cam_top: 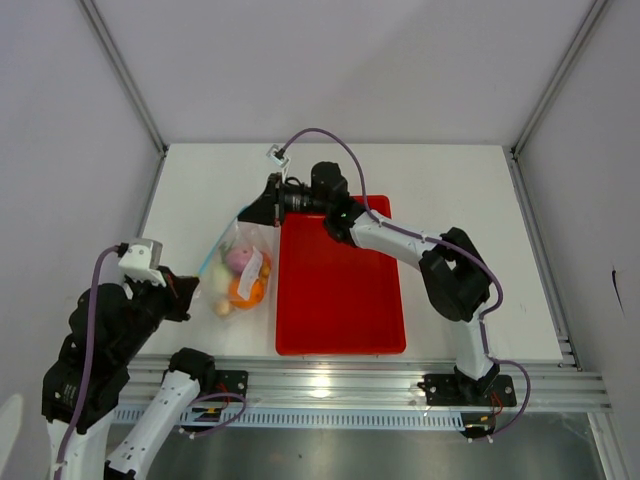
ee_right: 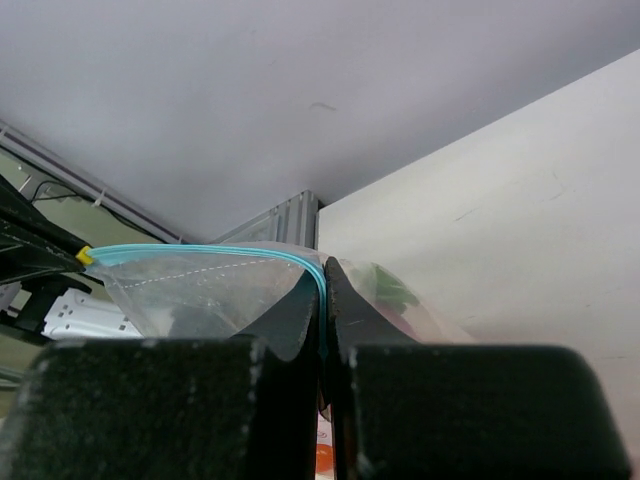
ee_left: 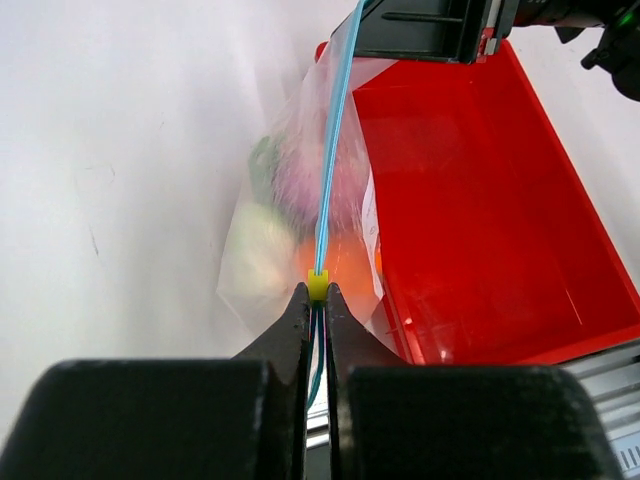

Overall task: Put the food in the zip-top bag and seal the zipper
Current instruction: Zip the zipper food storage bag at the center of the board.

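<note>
Food (cam_top: 240,272) all sits inside the zip-top bag (cam_top: 228,245), just left of the red tray (cam_top: 340,330); none loose. Left gripper (ee_left: 318,305) is clamped on the zipper (ee_left: 332,150) at its yellow slider (ee_left: 318,285). Right gripper (ee_right: 323,290) pinches the far end. Sealing remains, possibly partly done. One bag, one tray. Pieces overlap, roughly four distinguishable.

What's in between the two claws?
Only the zip-top bag: its blue zipper stretches from the left claw to the right claw, food inside. The left wrist view shows it.
</note>
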Available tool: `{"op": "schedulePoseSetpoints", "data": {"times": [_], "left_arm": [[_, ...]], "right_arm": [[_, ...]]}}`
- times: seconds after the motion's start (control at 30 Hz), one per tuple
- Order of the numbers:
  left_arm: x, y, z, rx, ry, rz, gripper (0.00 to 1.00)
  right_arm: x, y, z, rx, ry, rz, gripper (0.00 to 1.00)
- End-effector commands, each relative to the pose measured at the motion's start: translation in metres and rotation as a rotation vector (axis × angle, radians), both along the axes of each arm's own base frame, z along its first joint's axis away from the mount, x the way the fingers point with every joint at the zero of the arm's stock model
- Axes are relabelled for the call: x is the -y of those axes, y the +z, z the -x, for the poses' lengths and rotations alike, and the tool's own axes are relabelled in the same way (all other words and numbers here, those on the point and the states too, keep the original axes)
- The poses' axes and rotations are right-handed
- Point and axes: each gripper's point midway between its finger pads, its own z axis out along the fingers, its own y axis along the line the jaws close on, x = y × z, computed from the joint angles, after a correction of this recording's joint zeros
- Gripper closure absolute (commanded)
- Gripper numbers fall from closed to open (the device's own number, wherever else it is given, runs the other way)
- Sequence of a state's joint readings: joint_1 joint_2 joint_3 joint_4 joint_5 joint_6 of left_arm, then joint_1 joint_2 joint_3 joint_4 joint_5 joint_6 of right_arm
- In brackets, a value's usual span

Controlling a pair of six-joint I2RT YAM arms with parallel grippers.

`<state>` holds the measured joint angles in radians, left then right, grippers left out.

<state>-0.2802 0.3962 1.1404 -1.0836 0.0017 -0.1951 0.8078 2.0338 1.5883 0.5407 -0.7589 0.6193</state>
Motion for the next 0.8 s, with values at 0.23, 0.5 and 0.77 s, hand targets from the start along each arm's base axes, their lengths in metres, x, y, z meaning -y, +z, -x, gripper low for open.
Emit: {"op": "schedulePoseSetpoints", "data": {"times": [0.23,0.5,0.77], "left_arm": [[-0.025,0.016,0.011,0.048,0.094,-0.044,0.99],[-0.039,0.033,0.016,0.093,0.146,-0.061,0.99],[-0.038,0.024,-0.001,0.130,0.171,-0.063,0.99]], "right_arm": [[0.011,0.022,-0.050,0.043,-0.188,-0.068,1.00],[0.007,0.025,-0.049,0.034,-0.177,-0.080,1.00],[-0.016,0.016,-0.011,0.021,-0.099,0.001,1.00]]}}
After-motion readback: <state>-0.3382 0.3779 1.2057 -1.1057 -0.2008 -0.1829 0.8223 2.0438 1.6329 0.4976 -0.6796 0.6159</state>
